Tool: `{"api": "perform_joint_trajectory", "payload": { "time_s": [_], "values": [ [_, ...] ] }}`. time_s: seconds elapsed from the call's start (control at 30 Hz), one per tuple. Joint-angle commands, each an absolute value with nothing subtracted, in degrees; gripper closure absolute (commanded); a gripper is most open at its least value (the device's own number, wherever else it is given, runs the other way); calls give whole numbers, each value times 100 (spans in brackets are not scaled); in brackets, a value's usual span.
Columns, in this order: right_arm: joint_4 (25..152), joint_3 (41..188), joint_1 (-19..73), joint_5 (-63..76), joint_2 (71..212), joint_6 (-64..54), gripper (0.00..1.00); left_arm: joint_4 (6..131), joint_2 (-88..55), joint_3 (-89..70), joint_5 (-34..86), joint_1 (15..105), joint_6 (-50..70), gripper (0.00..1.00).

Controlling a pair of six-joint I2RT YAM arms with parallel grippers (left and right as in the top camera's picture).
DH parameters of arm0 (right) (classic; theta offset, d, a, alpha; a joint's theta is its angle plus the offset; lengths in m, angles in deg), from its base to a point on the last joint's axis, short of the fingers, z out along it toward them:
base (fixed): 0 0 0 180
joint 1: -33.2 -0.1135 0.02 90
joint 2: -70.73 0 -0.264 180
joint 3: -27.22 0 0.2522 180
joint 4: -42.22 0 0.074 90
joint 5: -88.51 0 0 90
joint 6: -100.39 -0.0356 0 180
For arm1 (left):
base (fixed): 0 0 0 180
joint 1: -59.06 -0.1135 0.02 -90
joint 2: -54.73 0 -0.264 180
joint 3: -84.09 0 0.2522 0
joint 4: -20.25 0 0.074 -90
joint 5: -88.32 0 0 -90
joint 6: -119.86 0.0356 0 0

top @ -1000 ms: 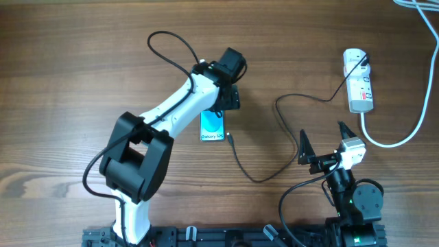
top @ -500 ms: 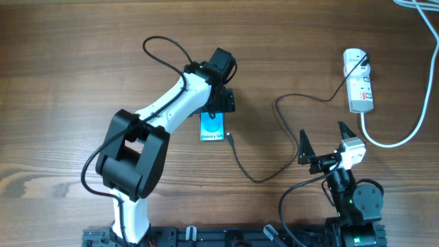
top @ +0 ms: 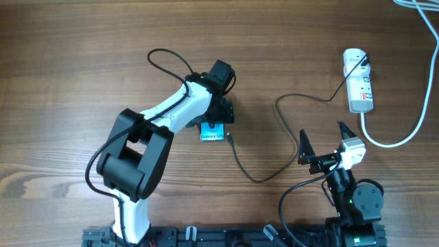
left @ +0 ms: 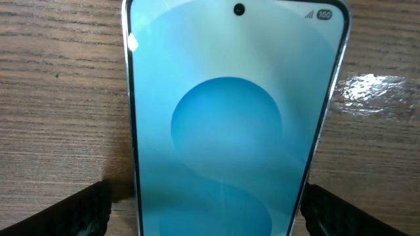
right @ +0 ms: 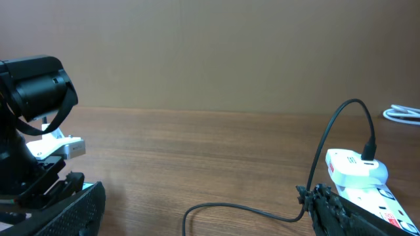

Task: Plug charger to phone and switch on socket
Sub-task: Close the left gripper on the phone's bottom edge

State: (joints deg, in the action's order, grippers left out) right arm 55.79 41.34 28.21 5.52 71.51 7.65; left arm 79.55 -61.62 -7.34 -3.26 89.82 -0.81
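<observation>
Evidently left gripper [top: 221, 118] straddled phone [top: 213, 135], jaws apart, to steady it; charger tip [top: 232, 140] sat at its 4 o'clock; right gripper [top: 321, 132] spread too.

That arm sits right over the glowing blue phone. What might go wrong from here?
The left gripper straddles the cyan-screened smartphone closely; closing off-centre might twist or slide it. The small tip of the thin black charger cable lies loose right beside the phone, so a shifted phone might knock it away. That cable loops past the open right gripper toward the white power strip and might snag.
</observation>
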Motion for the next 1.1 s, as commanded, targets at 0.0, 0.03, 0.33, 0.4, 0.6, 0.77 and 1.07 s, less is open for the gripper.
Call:
{"api": "perform_joint_trajectory", "payload": {
  "time_s": [0.0,0.03,0.33,0.4,0.6,0.77,1.07],
  "values": [
    [5560,4128,2792,447,7090,732,0,8009,-6241,-642,-256,8997,-35,9],
    [5560,4128,2792,447,7090,730,0,8027,-6241,-642,-256,9000,-35,11],
    [5560,4128,2792,447,7087,730,0,8381,-6241,-642,-259,9035,-40,33],
    [5560,4128,2792,447,7090,732,0,8499,-6241,-642,-259,9035,-59,34],
    [5560,4128,2792,447,7087,732,0,8744,-6241,-640,-287,9035,-59,28],
    [5560,4128,2792,447,7087,728,0,8672,-6241,-640,-532,9028,-59,0],
    [5560,4128,2792,447,7090,728,0,8440,-6241,-638,-624,9030,-33,3]
  ]
}}
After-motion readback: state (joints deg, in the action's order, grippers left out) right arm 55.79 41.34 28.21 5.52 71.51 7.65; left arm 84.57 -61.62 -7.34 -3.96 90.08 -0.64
